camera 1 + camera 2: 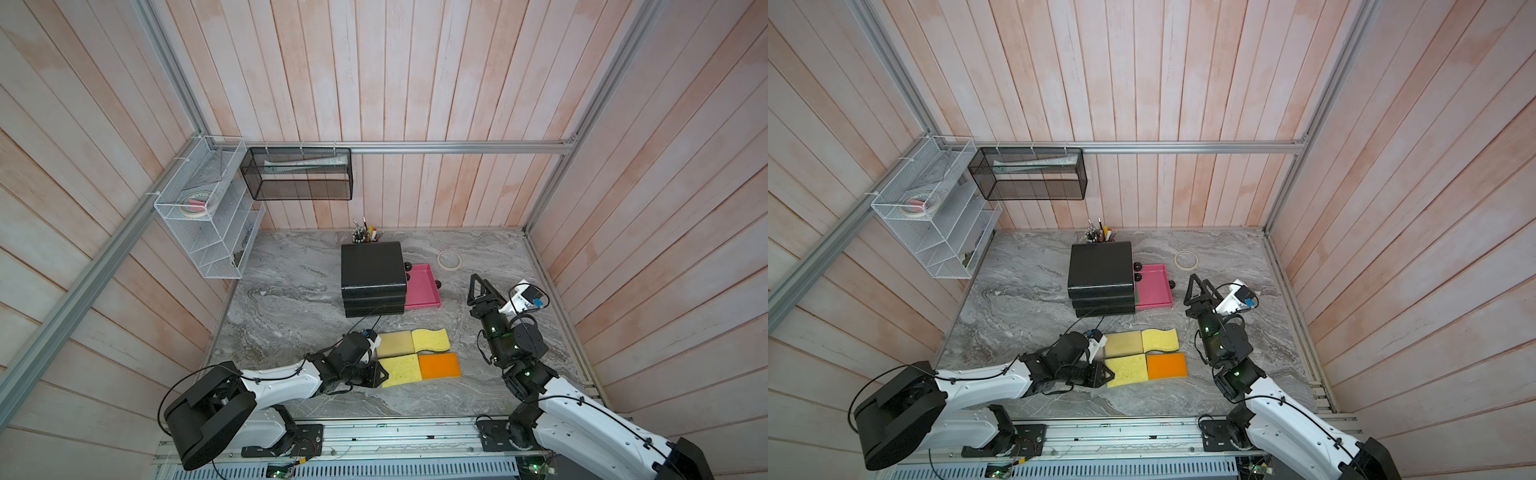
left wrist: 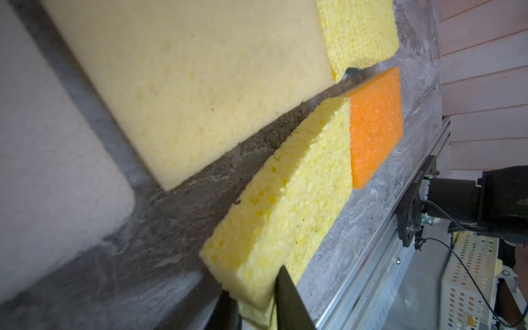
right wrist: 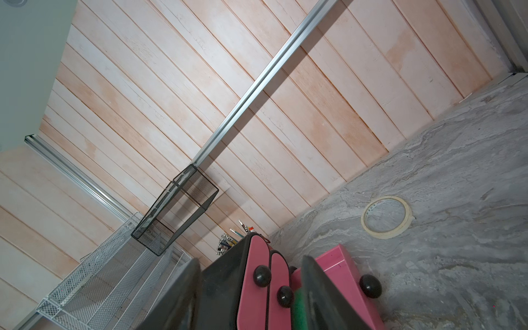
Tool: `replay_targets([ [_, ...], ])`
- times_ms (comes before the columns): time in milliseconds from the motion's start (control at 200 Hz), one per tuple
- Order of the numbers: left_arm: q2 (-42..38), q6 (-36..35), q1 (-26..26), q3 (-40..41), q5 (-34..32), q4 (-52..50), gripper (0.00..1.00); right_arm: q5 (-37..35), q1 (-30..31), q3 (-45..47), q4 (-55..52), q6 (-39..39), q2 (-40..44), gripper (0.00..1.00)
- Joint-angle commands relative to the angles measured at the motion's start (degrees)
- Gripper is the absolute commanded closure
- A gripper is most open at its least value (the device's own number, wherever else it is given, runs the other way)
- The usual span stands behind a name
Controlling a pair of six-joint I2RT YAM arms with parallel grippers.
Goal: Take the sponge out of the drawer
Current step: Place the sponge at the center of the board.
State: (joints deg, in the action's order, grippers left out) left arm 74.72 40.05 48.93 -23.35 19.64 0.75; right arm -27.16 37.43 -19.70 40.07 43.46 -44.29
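Looking along the left wrist camera, I see the left claw (image 2: 257, 307) with its dark fingers (image 2: 288, 297) on either side of the near corner of a yellow sponge (image 2: 288, 200). I cannot tell whether they pinch it or only flank it. In both top views that sponge lies on the grey marbled table (image 1: 291, 299), out of the drawer, at the front left of a block of four. Its right edge touches an orange sponge (image 1: 439, 365), a pale tan sponge (image 1: 395, 344) sits just behind it, and a wavy-edged yellow sponge (image 1: 431, 339) lies behind the orange one. Further back stands the black drawer unit (image 1: 372, 266), with a pink drawer (image 1: 422, 286) pulled out to its right. My right claw (image 1: 478, 286) is near that drawer's front, its fingers spread with nothing between them. In the right wrist view two more pink drawer fronts sit shut, each with a black knob (image 3: 262, 275). A green strip (image 3: 298, 308) shows beside them, too little for me to name. A tape roll (image 1: 449, 260) lies behind the drawer, a pen cup (image 1: 365, 235) stands behind the unit, and a white wire rack (image 1: 208, 224) and a black mesh basket (image 1: 299, 174) hang on the walls.
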Motion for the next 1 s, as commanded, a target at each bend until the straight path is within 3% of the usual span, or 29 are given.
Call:
replay_targets([
  [0, -1.19, -1.41, 0.29, -0.78, -1.97, -2.49, 0.73, -0.32, -0.51, 0.58, 0.23, 0.39, 0.52, 0.43],
  [360, -3.0, -3.81, 0.29, -2.96, -4.6, -5.94, 0.64, 0.18, -0.84, 0.14, 0.09, 0.21, -1.0, 0.43],
  [730, -0.92, -4.82, 0.29, -4.1, -4.99, -5.7, 0.64, 0.35, -1.61, 0.15, -0.49, 0.05, -1.41, 0.43],
  [995, -6.53, -5.73, 0.28, -6.71, -10.69, -13.3, 0.56, -0.1, -2.21, -3.35, -4.51, -2.82, -5.7, 0.43],
])
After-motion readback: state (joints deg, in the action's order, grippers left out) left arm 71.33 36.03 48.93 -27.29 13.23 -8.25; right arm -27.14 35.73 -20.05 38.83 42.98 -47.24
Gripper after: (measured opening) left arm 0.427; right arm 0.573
